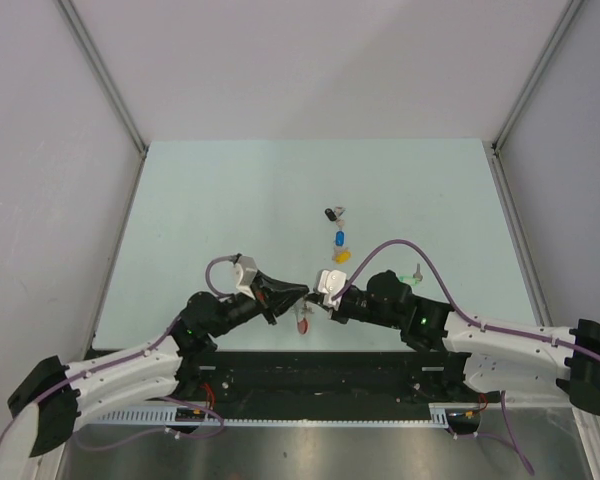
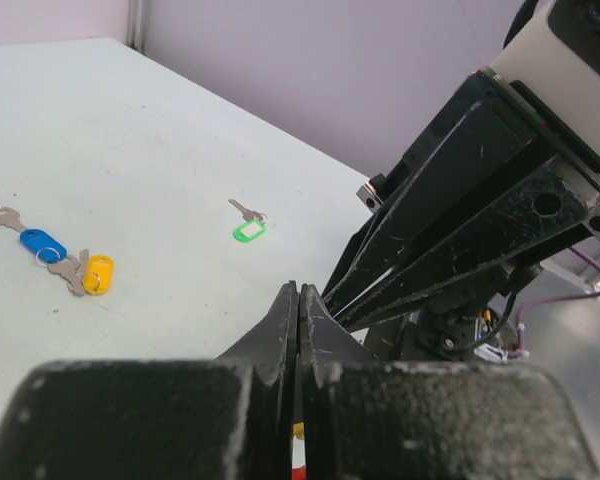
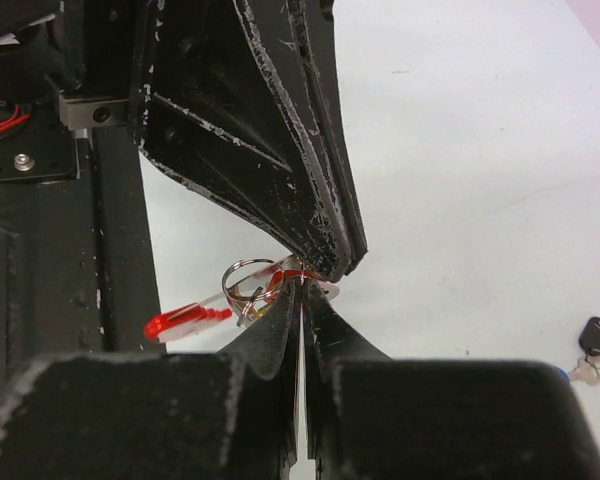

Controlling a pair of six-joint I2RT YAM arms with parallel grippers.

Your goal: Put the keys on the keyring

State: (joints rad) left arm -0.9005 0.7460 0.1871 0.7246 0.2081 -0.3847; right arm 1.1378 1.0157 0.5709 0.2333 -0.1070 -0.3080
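Observation:
My left gripper (image 1: 302, 291) and right gripper (image 1: 316, 297) meet tip to tip above the table's near edge, both shut on the keyring (image 3: 250, 280), a silvery ring with a red band. A red tag (image 3: 185, 318) hangs from it and also shows in the top view (image 1: 302, 322). In the right wrist view the left gripper's fingertips (image 3: 338, 255) pinch the bunch just above my right gripper (image 3: 302, 290). In the left wrist view the left gripper (image 2: 298, 292) is closed. On the table lie the black key (image 1: 330, 213), blue key (image 1: 340, 238), yellow key (image 1: 342, 256) and green key (image 1: 417, 271).
The black base rail (image 1: 320, 372) runs along the near edge under both arms. Grey walls enclose the pale green table (image 1: 230, 200). The green key (image 2: 248, 229), blue key (image 2: 42, 243) and yellow key (image 2: 97, 273) also show in the left wrist view.

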